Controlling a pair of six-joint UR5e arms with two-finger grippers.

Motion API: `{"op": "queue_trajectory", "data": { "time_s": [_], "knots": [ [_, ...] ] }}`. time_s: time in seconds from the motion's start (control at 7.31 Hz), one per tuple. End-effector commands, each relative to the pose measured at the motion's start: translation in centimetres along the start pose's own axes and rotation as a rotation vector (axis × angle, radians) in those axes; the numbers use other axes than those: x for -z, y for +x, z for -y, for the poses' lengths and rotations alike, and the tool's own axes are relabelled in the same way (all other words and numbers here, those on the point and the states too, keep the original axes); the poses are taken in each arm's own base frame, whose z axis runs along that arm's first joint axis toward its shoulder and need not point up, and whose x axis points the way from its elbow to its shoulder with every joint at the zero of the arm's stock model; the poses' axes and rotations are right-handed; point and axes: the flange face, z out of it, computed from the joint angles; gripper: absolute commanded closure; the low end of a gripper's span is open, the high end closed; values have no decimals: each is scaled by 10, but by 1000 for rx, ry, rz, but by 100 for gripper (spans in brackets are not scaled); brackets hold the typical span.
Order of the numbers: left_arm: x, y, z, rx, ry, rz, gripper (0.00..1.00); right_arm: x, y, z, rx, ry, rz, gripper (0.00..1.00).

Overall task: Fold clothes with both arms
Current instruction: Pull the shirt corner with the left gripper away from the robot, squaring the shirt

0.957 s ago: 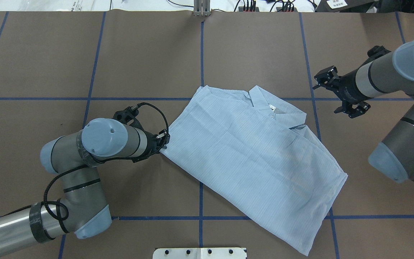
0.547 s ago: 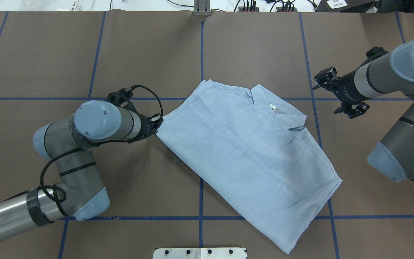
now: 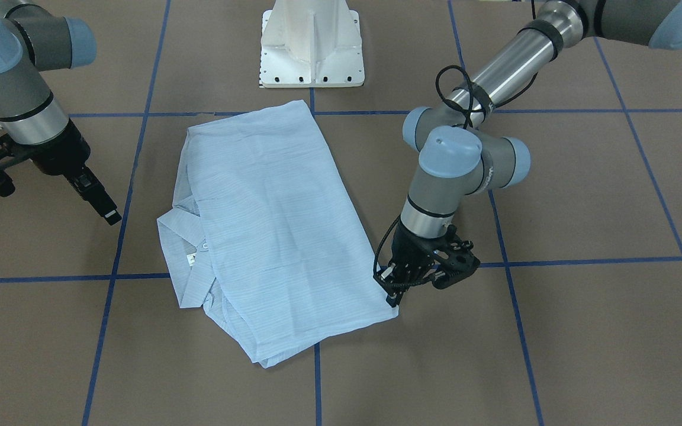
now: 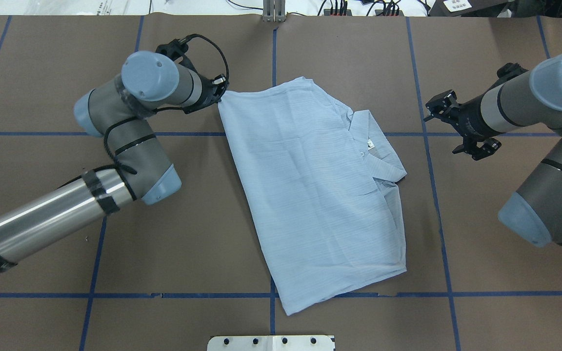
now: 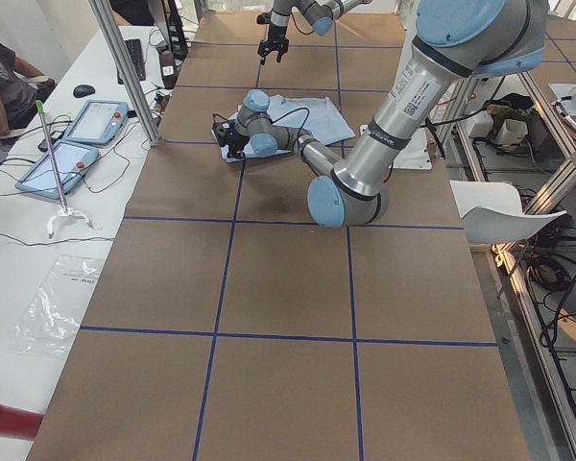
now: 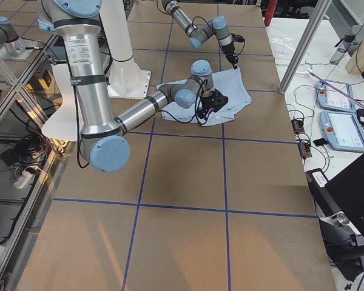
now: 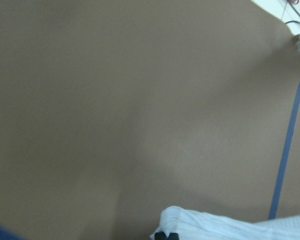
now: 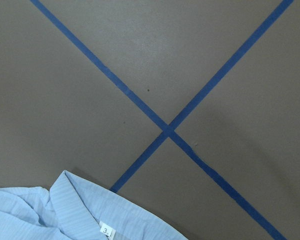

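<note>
Light-blue shirt [image 4: 310,195] lies lengthwise far-to-near, collar [image 4: 376,146] toward the right arm [image 4: 505,105].

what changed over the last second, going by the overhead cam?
The left claw, now shut on a corner of the shirt, pulled that corner away from the robot toward the table's far side. The shirt swung round with it, its hem end shifting toward the robot's left. The right claw stayed hovering beside the collar, clear of the fabric.
</note>
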Motion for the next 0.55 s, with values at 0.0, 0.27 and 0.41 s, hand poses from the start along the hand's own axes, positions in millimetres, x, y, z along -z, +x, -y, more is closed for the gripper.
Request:
{"op": "queue_trajectory", "data": {
  "time_s": [0.0, 0.27, 0.41],
  "knots": [
    [-42, 30, 25, -51, 20, -60, 100, 3, -13, -12, 15, -13, 21, 0],
    [-55, 25, 29, -84, 29, -48, 100, -10, -36, -59, 89, 53, 73, 0],
    [-62, 12, 40, -106, 43, -28, 100, -9, -50, -84, 119, 57, 104, 0]
  ]
}}
